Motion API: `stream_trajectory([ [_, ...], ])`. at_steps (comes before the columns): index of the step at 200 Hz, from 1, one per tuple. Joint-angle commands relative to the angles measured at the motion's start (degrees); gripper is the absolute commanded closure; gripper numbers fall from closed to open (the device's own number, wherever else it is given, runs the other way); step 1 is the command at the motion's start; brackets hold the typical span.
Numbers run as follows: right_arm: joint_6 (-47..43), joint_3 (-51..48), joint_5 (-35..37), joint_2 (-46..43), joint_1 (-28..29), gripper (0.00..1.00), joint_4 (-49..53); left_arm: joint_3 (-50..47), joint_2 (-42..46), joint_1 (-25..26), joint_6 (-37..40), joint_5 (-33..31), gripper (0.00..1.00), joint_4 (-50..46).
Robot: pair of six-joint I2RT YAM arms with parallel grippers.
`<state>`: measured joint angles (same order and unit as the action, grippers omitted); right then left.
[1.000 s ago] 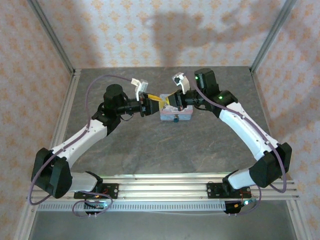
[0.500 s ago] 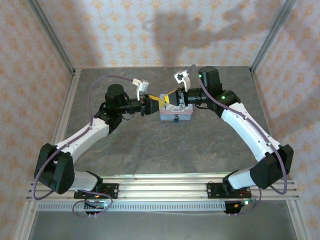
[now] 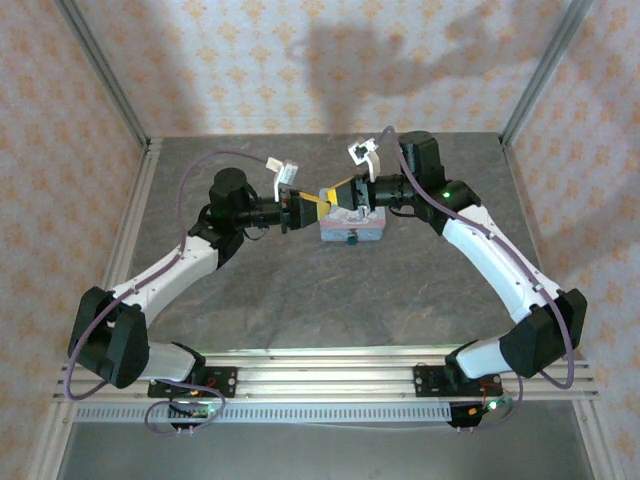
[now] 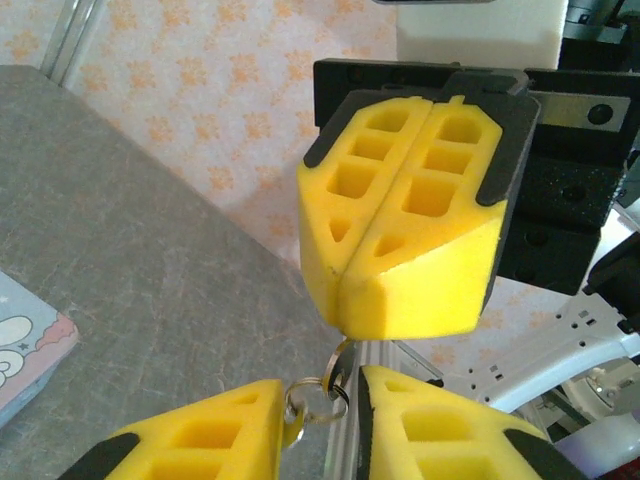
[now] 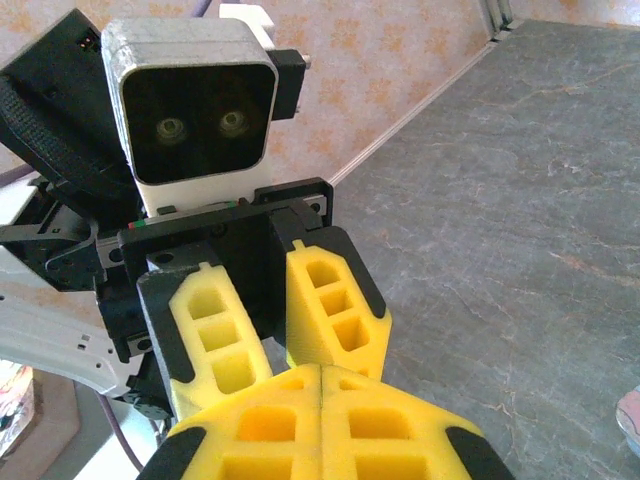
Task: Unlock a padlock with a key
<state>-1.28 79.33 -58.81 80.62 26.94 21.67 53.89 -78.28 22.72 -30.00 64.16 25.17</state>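
The grey table (image 3: 300,300) carries both arms, and they reach toward each other over its far middle. A box with the padlock (image 3: 370,232) on its front stands on the table just under the place where they meet. In the left wrist view one corner of it (image 4: 25,345) shows at the low left edge, with pale markings on its face and a pink rim.

The right gripper (image 3: 337,196) points to the left, and its two yellow fingers (image 4: 400,220) are pressed together along one seam. The left gripper (image 3: 316,202) points to the right and faces it tip to tip. Its fingers (image 4: 200,440) stand apart with a narrow gap between them, which the right wrist view shows also (image 5: 330,300).

A small metal ring (image 4: 316,396) hangs in this gap and touches one left finger. Whether the left fingers press it, I cannot tell.

The key (image 4: 341,352) is a thin brass-coloured sliver. It comes out of the closed seam of the right gripper and goes down to the ring, in the air above the table and near the padlock.
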Motion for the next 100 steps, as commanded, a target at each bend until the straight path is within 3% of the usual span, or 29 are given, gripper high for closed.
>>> stream_trajectory([
  [1,0.51,1.09,-1.92,0.72,-0.31,1.0,-2.37,0.38,0.01,-0.51,0.21,1.93,0.76,2.38],
  [31,0.92,1.0,-2.18,1.12,-0.31,1.0,-2.66,0.88,-0.38,-0.48,0.23,2.1,0.84,1.89],
  [62,1.19,0.77,-2.34,1.45,-0.31,1.0,-2.73,1.05,-0.32,-0.48,0.29,2.28,1.0,1.82],
  [100,2.01,0.3,-2.06,1.7,-0.31,1.0,-3.61,1.13,0.21,-0.46,1.28,2.35,1.0,0.28],
])
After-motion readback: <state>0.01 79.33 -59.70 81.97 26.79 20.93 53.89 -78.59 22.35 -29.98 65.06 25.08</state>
